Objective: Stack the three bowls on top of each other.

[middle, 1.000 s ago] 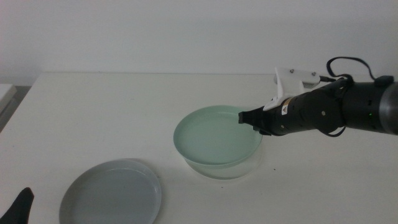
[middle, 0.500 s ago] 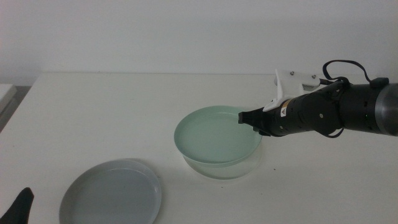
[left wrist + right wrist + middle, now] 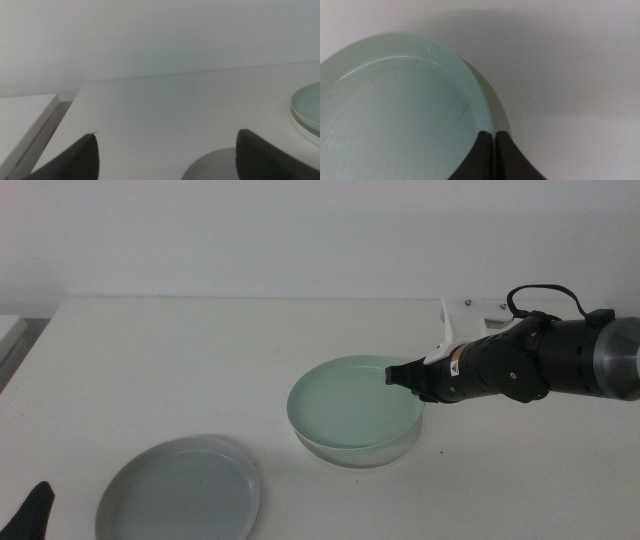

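Mint green bowl (image 3: 352, 406), pinched at its rim by the right hand (image 3: 400, 374), has shifted slightly toward the counter's (image 3: 180, 360) right edge; it sits on the white bowl (image 3: 358, 452). Grey-blue bowl (image 3: 180, 490) remains unstacked; left hand (image 3: 165, 150) waits open.

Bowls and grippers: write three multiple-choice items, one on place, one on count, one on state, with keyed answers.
1. Where is the grey-blue bowl?
A. Near the table's front left
B. Under the green bowl
C. In the left gripper

2. How many bowls lie under the green bowl?
A. None
B. One
C. Two

3. The right gripper is:
A. Open above the table
B. Shut on the green bowl's rim
C. Out of view

Answers: 1 A, it sits alone by the waiting left gripper. 2 B, a white bowl shows beneath. 3 B, the jaws pinch the rim.
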Robot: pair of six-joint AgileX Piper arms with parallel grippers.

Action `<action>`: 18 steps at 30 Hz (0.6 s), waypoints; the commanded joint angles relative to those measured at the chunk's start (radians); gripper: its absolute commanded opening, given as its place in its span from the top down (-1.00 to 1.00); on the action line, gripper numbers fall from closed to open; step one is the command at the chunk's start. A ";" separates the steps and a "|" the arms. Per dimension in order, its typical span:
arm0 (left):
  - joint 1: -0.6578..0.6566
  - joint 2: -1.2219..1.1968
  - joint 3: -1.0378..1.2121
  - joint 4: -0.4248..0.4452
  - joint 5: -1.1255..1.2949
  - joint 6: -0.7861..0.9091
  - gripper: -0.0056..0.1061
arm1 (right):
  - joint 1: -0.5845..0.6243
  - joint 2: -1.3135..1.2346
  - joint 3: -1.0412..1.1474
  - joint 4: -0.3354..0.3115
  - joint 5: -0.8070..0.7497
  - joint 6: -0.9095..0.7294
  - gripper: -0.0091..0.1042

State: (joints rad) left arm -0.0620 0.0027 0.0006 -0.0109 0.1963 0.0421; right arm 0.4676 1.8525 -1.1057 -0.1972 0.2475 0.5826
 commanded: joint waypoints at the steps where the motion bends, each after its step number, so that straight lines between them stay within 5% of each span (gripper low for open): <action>1: 0.001 -0.003 -0.001 -0.003 -0.013 -0.004 -0.78 | -0.010 -0.001 0.002 -0.029 -0.008 0.004 0.88; 9: 0.001 -0.003 -0.001 -0.003 -0.013 -0.004 -0.78 | -0.010 -0.001 0.002 -0.056 0.046 0.004 0.68; 18: 0.001 -0.003 -0.001 -0.003 -0.013 -0.004 -0.78 | -0.010 -0.074 -0.058 -0.100 0.199 -0.030 -0.59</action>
State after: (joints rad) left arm -0.0620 0.0027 0.0006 -0.0109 0.1963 0.0421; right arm 0.4676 1.8242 -1.1345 -0.2692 0.3973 0.5765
